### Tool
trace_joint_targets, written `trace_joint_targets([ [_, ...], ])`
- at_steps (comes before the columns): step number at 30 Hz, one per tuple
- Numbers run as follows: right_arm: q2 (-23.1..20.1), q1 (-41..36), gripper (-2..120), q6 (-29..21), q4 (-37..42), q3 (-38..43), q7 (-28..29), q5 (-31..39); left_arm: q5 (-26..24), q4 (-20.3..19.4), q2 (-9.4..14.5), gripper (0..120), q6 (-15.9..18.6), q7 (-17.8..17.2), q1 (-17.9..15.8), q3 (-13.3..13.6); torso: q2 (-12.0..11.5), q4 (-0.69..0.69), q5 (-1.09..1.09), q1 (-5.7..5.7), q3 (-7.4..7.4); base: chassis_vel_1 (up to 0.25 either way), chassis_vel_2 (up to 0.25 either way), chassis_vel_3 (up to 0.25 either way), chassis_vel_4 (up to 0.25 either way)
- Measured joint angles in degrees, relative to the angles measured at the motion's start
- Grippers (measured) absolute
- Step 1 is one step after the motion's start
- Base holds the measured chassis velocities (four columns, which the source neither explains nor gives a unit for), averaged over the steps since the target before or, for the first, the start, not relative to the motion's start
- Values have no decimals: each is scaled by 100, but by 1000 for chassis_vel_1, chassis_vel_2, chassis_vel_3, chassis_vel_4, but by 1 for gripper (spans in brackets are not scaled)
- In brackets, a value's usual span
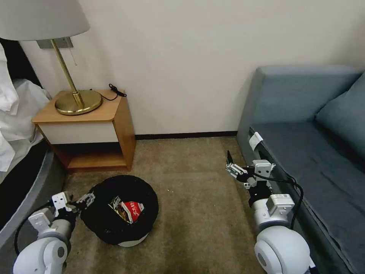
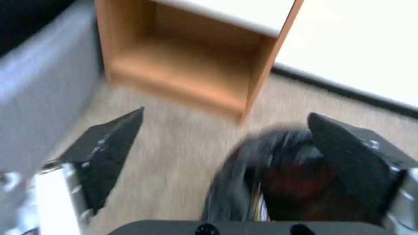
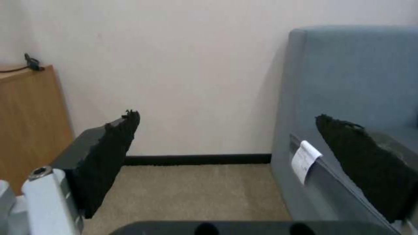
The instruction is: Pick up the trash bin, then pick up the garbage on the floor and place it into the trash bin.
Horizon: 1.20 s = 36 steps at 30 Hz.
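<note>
The trash bin [image 1: 114, 224], white with a black bag liner over its rim, stands on the carpet at lower left. Inside it lie pieces of garbage: a gold-brown snack wrapper [image 1: 116, 206] and a red-and-white packet [image 1: 134, 210]. My left gripper [image 1: 87, 198] is at the bin's left rim. In the blurred left wrist view that gripper [image 2: 226, 113] is open, and the bin's black rim [image 2: 244, 173] lies in the gap close to one finger [image 2: 348, 156]. My right gripper [image 1: 229, 163] hovers open and empty beside the sofa front, with bare carpet below the gripper [image 3: 226, 117].
A wooden nightstand [image 1: 91, 114] with a brass lamp [image 1: 78, 101] stands behind the bin. A bed edge [image 1: 23, 179] runs along the left. A blue-grey sofa [image 1: 304, 125] is on the right. Open carpet [image 1: 190, 182] lies between the arms, up to the wall.
</note>
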Motion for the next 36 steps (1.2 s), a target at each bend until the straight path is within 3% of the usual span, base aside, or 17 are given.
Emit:
trace_joint_targets([
  [2, 19, -2, 100, 25, 24, 0, 2, 67, 103, -258, 11, 109, -413, 62, 46, 8, 0, 0, 1, 0, 0, 0, 0, 0, 0],
  [6, 39, -18, 100, 37, 54, 7, 6, 141, 157, -476, 43, 113, -752, 83, 111, 62, 0, 0, 1, 0, 0, 0, 0, 0, 0],
  [7, 53, -30, 100, 71, 68, 23, 7, 204, 243, -563, 81, 113, -1066, 106, 146, 113, 0, 0, 1, 0, 0, 0, 0, 0, 0],
  [16, 153, -120, 100, 175, 125, 85, 14, 273, 827, -852, 157, 113, -1605, 129, 341, 204, 0, 0, 0, 0, 0, 0, 0, 0, 0],
  [21, 265, -138, 100, 303, 125, 70, -45, 226, 1187, -887, 100, 103, -2114, 125, 455, 297, 0, 0, 0, 0, 0, 0, 0, 0, 0],
  [30, 413, -165, 100, 441, 127, 85, -77, 101, 1231, -1075, 2, 100, -2152, -49, 615, 356, 0, 1, 0, 0, 0, 0, 0, 0, 0],
  [36, 496, -229, 100, 454, 160, 111, -84, -50, 1158, -1187, 111, 100, -1892, -55, 698, 387, 0, 1, 0, 0, 0, 0, 0, 0, 0],
])
